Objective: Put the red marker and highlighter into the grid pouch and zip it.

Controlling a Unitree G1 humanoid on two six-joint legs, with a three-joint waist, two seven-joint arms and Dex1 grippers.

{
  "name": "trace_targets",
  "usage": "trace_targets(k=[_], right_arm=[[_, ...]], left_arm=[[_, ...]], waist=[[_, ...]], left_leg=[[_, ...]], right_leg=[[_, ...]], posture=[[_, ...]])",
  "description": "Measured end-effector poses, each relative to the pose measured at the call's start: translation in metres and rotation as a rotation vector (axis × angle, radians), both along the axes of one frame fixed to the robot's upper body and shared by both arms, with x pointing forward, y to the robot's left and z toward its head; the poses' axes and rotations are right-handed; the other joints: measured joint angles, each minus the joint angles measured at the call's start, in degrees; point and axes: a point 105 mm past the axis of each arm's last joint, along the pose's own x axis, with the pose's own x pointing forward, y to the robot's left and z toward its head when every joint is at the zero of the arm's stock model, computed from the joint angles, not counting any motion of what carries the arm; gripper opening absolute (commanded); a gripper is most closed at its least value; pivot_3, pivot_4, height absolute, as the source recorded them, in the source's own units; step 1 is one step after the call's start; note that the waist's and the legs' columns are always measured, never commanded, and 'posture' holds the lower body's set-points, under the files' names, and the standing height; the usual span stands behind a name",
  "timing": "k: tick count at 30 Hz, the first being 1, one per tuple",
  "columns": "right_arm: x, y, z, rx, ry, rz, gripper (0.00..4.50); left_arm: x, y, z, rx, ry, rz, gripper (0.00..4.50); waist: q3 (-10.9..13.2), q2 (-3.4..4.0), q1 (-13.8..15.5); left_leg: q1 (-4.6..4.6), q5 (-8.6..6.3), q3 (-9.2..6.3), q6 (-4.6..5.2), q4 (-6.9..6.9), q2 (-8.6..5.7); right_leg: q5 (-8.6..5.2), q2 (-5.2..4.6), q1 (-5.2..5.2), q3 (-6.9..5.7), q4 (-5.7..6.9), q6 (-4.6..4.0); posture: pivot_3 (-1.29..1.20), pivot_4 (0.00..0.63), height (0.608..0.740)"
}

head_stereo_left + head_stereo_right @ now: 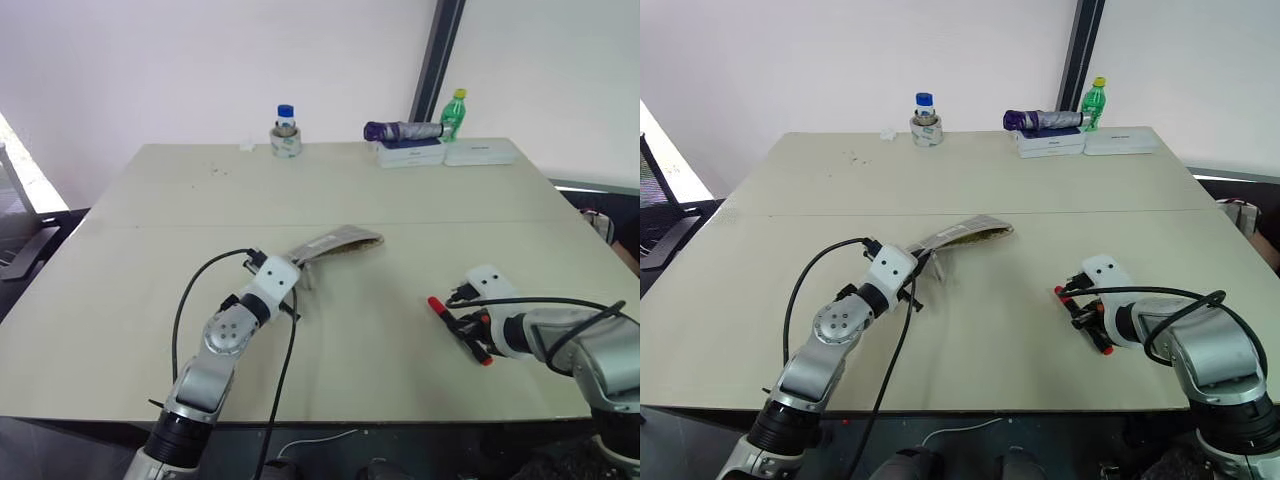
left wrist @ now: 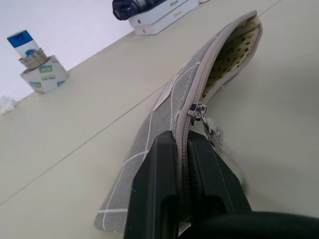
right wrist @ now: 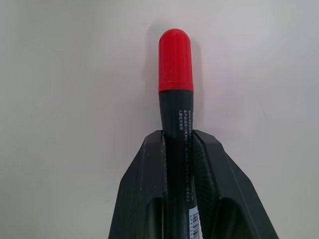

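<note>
Both claws are clamped on something: the right claw (image 3: 177, 144) has its fingers closed on the black barrel of the red marker (image 1: 459, 330), red cap poking out ahead, low over the tabletop (image 1: 400, 240) on the robot's right; the left claw (image 2: 182, 154) is pinched on the zipper edge of the grid pouch (image 1: 335, 245), near its closed end, holding it propped with the open mouth facing away toward the middle of the tabletop. The zipper pull (image 2: 199, 110) sits just ahead of the left fingers, so the opening is long. To do this step well, I would lift the marker clear, carry it across to the mouth and line it up with the pouch's length, cap leading, before sliding it in; the left claw should hold the mouth steady and gaping. The highlighter cannot be made out, though it may already lie inside. At the far edge stand a blue-capped jar (image 1: 286, 131) on a roll of tape, a folded umbrella (image 1: 405, 130) on white boxes (image 1: 445, 153) and a green bottle (image 1: 455, 113), the jar well apart from the rest. Nothing lies between marker and pouch; the narrow mouth is the main hazard.
</note>
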Motion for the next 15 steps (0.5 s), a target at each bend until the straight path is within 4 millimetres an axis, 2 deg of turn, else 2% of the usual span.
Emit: trace_targets(k=[6,9,12,15], right_arm=[[0.015,0.022,0.014,-0.079,-0.16,0.205,0.21],[0.025,0.047,0.04,-0.143,-0.309,0.409,0.21],[0.036,0.066,0.068,-0.226,-0.438,0.531,0.21],[0.042,0.075,0.068,-0.277,-0.452,0.591,0.21]], left_arm=[[0.0,-0.001,0.001,-0.006,-0.006,-0.005,0.0],[-0.001,-0.003,0.002,-0.005,-0.01,-0.02,0.0],[-0.003,-0.006,0.002,0.003,-0.011,-0.043,0.0],[-0.005,-0.01,0.002,0.013,-0.015,-0.062,0.0]], waist=[[0.0,0.0,-0.01],[0.01,0.01,-0.19],[0.01,-0.01,-0.14],[0.02,-0.03,0.18]], left_leg=[[0.0,0.03,0.01,-0.05,0.0,0.0],[0.01,0.04,0.03,-0.07,-0.01,0.0],[0.03,0.04,0.01,-0.08,-0.02,0.02],[0.0,0.04,-0.01,-0.07,-0.01,0.0]], right_leg=[[0.0,0.01,0.0,0.0,0.0,0.01],[0.01,0.01,-0.01,0.0,0.0,0.03],[0.0,0.03,0.01,-0.01,0.0,0.03],[0.0,0.0,0.03,-0.01,-0.09,0.04]], posture=[[0.0,0.15,0.74],[0.0,0.15,0.74],[0.0,0.15,0.74],[0.0,0.15,0.74]])
